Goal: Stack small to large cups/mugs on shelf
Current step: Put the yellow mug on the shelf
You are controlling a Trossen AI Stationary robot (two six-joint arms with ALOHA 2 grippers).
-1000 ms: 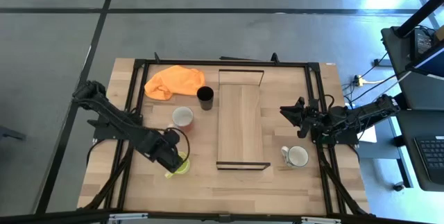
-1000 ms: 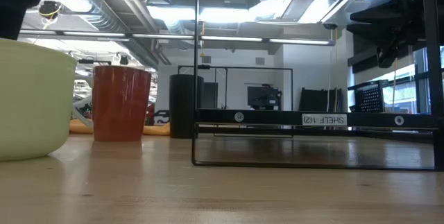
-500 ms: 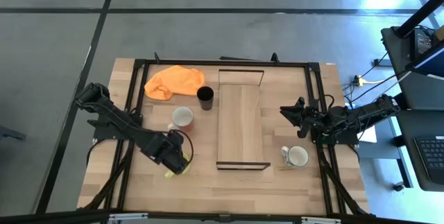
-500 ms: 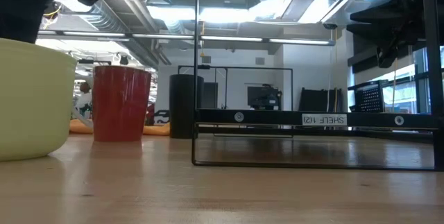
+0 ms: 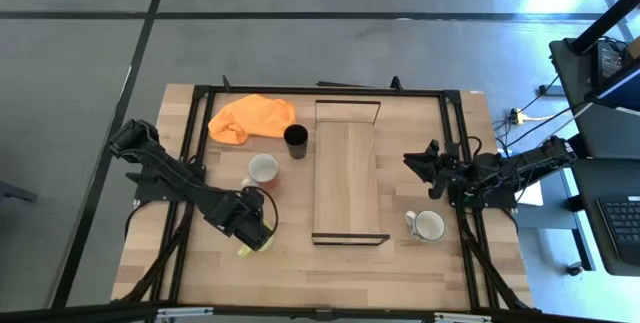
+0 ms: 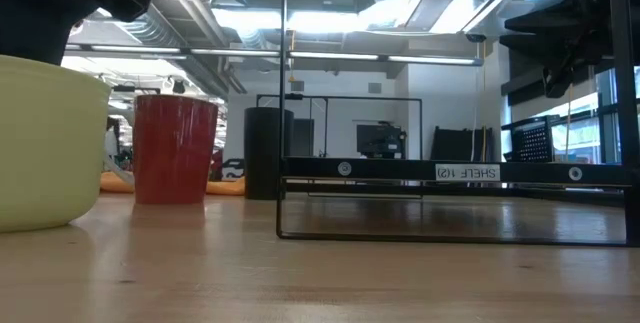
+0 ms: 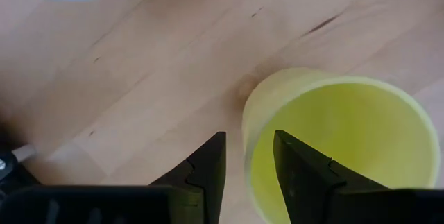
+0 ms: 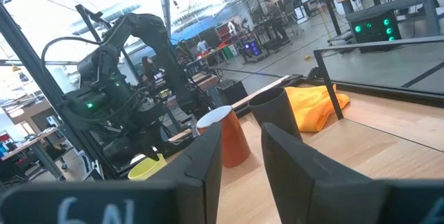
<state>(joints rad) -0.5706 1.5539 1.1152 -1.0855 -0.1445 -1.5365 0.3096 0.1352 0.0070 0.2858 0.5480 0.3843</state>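
Yellow-green mug [image 7: 340, 141] stands upright on the wooden tabletop [image 5: 420, 263], near the front-left corner of the shelf [image 5: 347, 178], as the left gripper [image 7: 248, 156] straddles its rim: in the left wrist view one dark finger sits inside the mug, the other just outside its wall, the two parted and not visibly pressing the wall. The pick-up of this first mug appears to be the step in hand; the shelf carries nothing. Judging from these views, the next move calls for the fingers to clamp the wall firmly, then a straight lift before carrying the mug across to the board. The reddish-brown mug [image 5: 262, 169] and the black cup [image 5: 296, 141] wait just left of the shelf, beside the orange cloth [image 5: 250, 118]; the white mug [image 5: 427, 225] sits to the shelf's right. The right gripper [image 5: 412, 162] waits above the table's right side, near the white mug, its fingers parted and holding nothing.
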